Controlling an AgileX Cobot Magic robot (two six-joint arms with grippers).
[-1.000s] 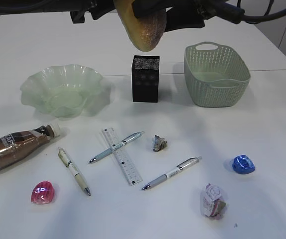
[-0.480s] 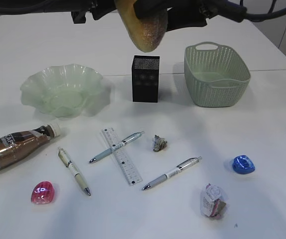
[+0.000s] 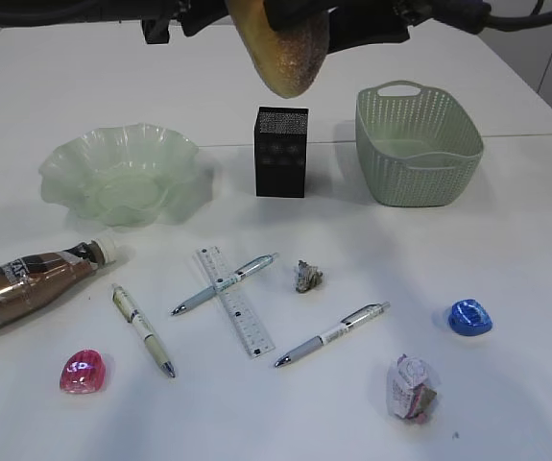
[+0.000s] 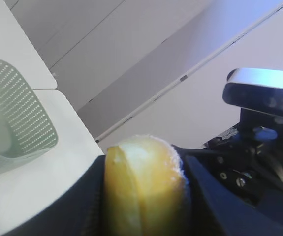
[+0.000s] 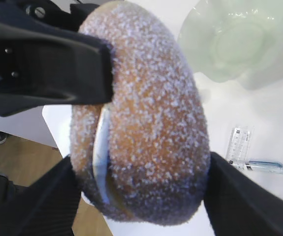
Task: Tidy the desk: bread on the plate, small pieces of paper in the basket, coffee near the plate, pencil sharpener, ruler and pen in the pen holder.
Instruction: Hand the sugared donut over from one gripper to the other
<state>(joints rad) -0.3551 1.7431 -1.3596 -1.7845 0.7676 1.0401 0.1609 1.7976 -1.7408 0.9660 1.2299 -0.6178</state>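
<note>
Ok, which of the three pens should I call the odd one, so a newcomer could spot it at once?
Start at the coffee bottle lying on the table's left. Just right of it lies a pen, above the pink sharpener. It is cream with a dark band, while the other two pens are silvery blue, one of them across the ruler.

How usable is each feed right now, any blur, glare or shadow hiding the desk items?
Exterior view: sharp, evenly lit, only soft shadows; a small highlight on the blue pencil sharpener. Left wrist view: the bread fills the foreground out of focus and bright, the basket is soft. Right wrist view: the bread's sugar crust is crisp, but the plate and ruler behind it are blurred and washed out.
</note>
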